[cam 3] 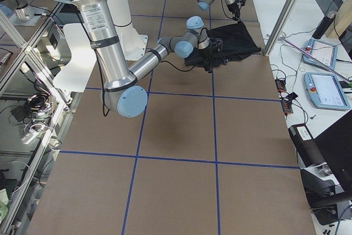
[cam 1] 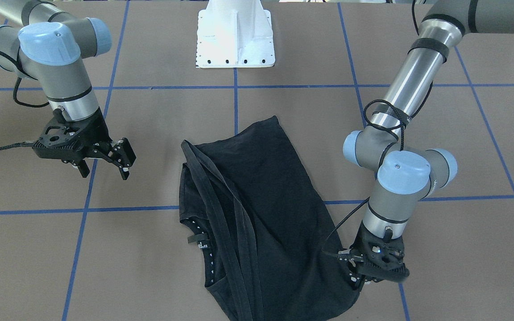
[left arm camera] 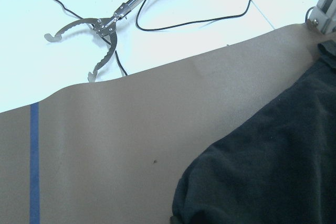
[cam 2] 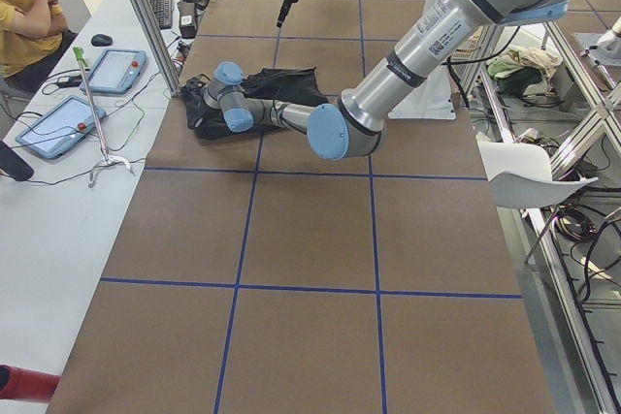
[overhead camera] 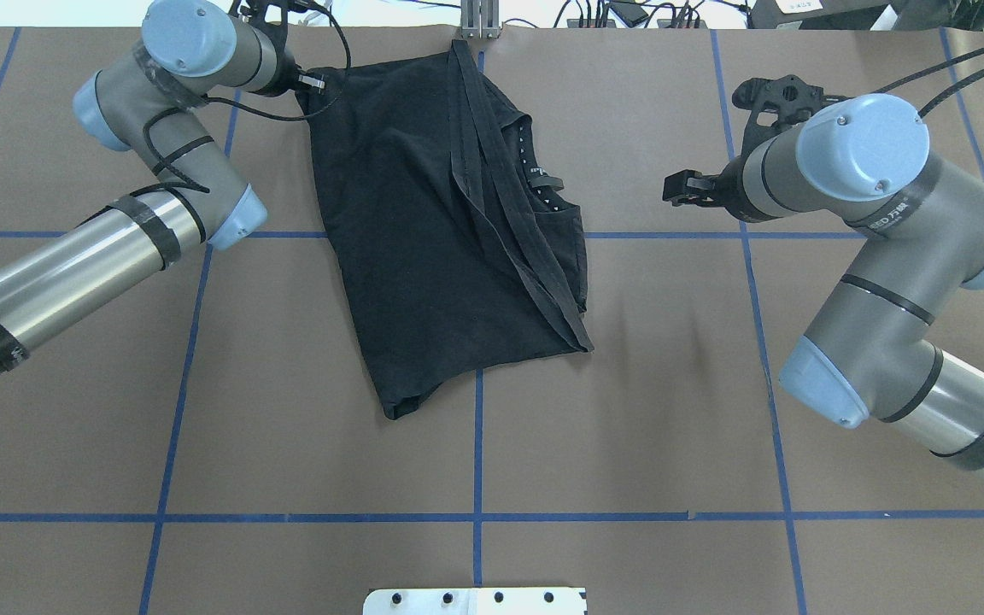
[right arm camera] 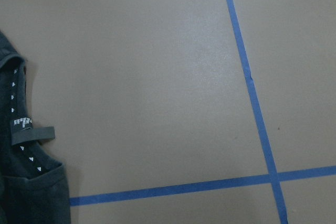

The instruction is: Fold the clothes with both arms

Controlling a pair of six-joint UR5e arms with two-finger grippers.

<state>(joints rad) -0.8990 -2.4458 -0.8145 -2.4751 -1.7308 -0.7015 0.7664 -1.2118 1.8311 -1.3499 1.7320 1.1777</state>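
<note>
The clothes are one black T-shirt [cam 1: 257,200] [overhead camera: 424,239], lying folded lengthwise on the brown table. Its hem bands run down its length, and the collar with its white-dotted tape shows at one side [right arm camera: 21,182]. My left gripper [cam 1: 357,281] is low at the shirt's far corner, touching the cloth edge. Its fingers are closed on the cloth. The left wrist view shows that corner of the shirt [left arm camera: 273,166] raised. My right gripper [cam 1: 104,171] [overhead camera: 687,188] hangs open above bare table, well clear of the collar side.
The white pedestal [cam 1: 234,35] stands at the robot's side of the table. Blue tape lines [overhead camera: 477,444] grid the brown surface. Past the far edge are a metal grabber tool [left arm camera: 100,30], cables, an aluminium post [overhead camera: 479,17], tablets and a seated person [cam 2: 24,16].
</note>
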